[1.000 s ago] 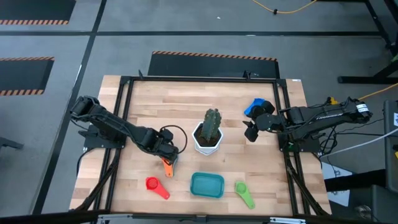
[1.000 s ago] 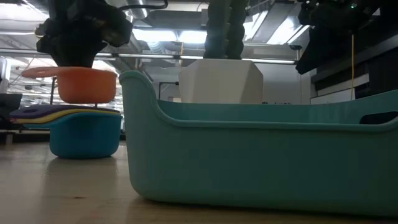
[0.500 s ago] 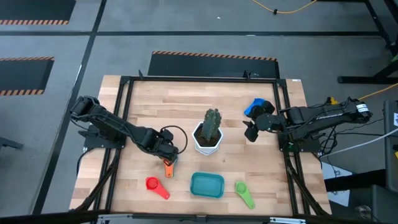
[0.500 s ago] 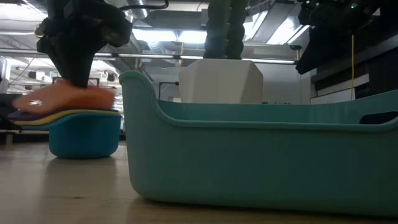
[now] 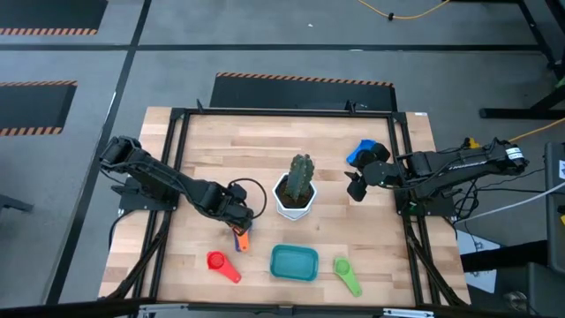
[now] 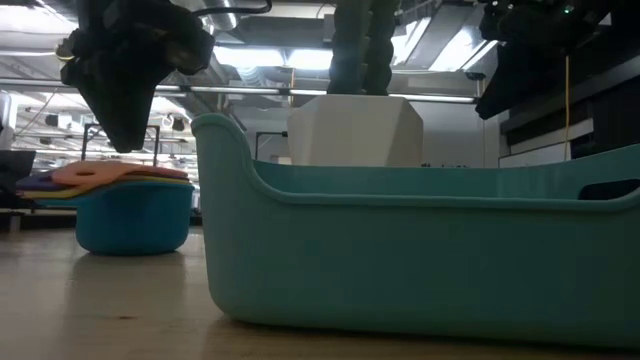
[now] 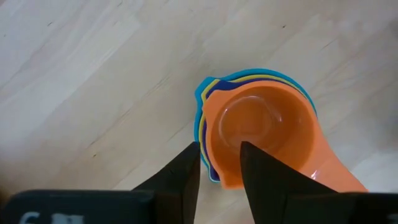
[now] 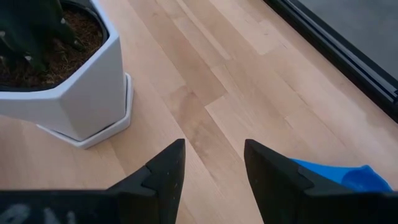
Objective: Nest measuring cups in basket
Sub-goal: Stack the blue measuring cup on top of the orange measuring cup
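A stack of nested measuring cups point(image 5: 240, 237) stands on the table left of the basket. A light blue cup point(image 6: 135, 215) is at the bottom, yellow and dark blue rims come above it, and the orange cup point(image 7: 261, 130) is on top. My left gripper point(image 7: 221, 165) is open just above the orange cup's rim point(image 6: 120, 172), its fingertips clear of it. The teal basket point(image 5: 294, 262) lies by the near edge, between a red cup point(image 5: 222, 265) and a green cup point(image 5: 347, 276). My right gripper point(image 8: 214, 162) waits open over the table's right side, beside a blue cup point(image 5: 362, 152).
A white pot with a green cactus point(image 5: 296, 190) stands mid-table, between the two grippers and behind the basket. The basket's wall point(image 6: 420, 250) fills the near foreground in the low view. Bare wood lies along the far half of the table.
My left gripper has opened and let go of the orange cup, which hung clear above the stack a second ago. The cup has gone into the stack, first tilted, and now sits level on top. The fingertips now stand clear above it.
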Controlling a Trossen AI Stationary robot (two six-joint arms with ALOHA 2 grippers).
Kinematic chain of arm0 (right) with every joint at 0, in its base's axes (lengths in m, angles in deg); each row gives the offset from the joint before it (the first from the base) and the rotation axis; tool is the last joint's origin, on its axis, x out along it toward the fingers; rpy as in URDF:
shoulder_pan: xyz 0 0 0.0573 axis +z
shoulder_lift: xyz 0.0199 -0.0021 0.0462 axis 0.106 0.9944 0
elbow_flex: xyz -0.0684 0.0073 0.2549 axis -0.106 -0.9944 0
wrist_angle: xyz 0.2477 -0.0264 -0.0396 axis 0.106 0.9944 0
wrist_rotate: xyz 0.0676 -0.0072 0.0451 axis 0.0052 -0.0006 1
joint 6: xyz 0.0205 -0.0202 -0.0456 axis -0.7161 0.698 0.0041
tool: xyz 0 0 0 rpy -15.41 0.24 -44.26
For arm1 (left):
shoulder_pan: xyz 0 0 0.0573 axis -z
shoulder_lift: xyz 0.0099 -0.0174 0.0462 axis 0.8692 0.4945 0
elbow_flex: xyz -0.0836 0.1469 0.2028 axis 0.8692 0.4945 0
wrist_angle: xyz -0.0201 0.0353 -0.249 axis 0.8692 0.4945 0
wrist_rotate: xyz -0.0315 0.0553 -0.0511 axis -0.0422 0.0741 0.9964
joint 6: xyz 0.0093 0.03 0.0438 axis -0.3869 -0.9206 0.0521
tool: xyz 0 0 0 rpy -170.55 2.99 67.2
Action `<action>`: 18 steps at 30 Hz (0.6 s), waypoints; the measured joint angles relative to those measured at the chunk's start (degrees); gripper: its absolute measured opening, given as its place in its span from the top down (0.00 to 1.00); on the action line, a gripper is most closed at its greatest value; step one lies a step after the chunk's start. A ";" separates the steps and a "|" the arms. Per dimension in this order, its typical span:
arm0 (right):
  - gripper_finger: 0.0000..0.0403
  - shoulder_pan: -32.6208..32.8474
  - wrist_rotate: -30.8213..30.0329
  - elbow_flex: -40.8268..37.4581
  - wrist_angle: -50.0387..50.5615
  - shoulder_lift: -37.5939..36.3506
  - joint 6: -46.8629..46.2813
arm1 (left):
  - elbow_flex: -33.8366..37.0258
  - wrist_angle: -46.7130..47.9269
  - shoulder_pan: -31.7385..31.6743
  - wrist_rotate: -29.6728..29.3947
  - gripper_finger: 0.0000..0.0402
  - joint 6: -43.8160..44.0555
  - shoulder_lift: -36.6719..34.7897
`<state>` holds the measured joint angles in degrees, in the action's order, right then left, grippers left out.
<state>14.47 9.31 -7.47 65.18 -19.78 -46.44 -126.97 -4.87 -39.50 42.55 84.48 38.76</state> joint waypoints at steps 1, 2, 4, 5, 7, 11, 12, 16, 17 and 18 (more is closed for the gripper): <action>0.58 -0.01 0.00 0.00 -0.01 0.00 -0.18 | 0.02 -0.07 0.13 -0.02 0.73 -0.87 0.00; 0.58 0.00 0.01 0.00 0.00 0.00 -0.81 | 0.02 -0.36 0.29 -0.22 0.73 -2.04 0.00; 0.58 -0.02 0.02 0.00 0.00 0.00 -2.11 | 0.02 -1.33 0.71 -0.70 0.74 -4.25 0.00; 0.58 -0.02 0.02 0.00 0.00 -0.03 -2.71 | 0.02 -1.79 0.87 -1.04 0.74 -4.85 0.00; 0.58 -0.30 0.07 0.03 0.07 -0.44 -3.16 | 0.02 -2.58 1.19 -1.57 0.73 -6.12 0.00; 0.58 -2.11 0.11 1.72 1.96 -1.86 -4.38 | 0.02 -4.39 1.35 -1.73 0.73 -7.84 -0.02; 0.58 -2.78 0.17 2.53 2.74 -2.26 -4.36 | 0.02 -4.86 1.35 -1.73 0.73 -7.94 -0.02; 0.58 -6.37 0.03 5.68 4.55 -3.81 -4.07 | 0.02 -5.74 1.35 -1.90 0.73 -8.74 -0.02; 0.58 -7.47 -0.03 6.46 4.66 -4.11 -3.82 | 0.02 -5.79 1.35 -2.01 0.73 -8.54 -0.02; 0.58 -8.61 -0.38 7.08 4.84 -4.43 -3.14 | 0.02 -5.87 1.35 -2.02 0.73 -8.53 -0.02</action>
<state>5.86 8.94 -0.39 70.02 -24.21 -49.58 -126.95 -10.74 -38.15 40.54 75.95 38.74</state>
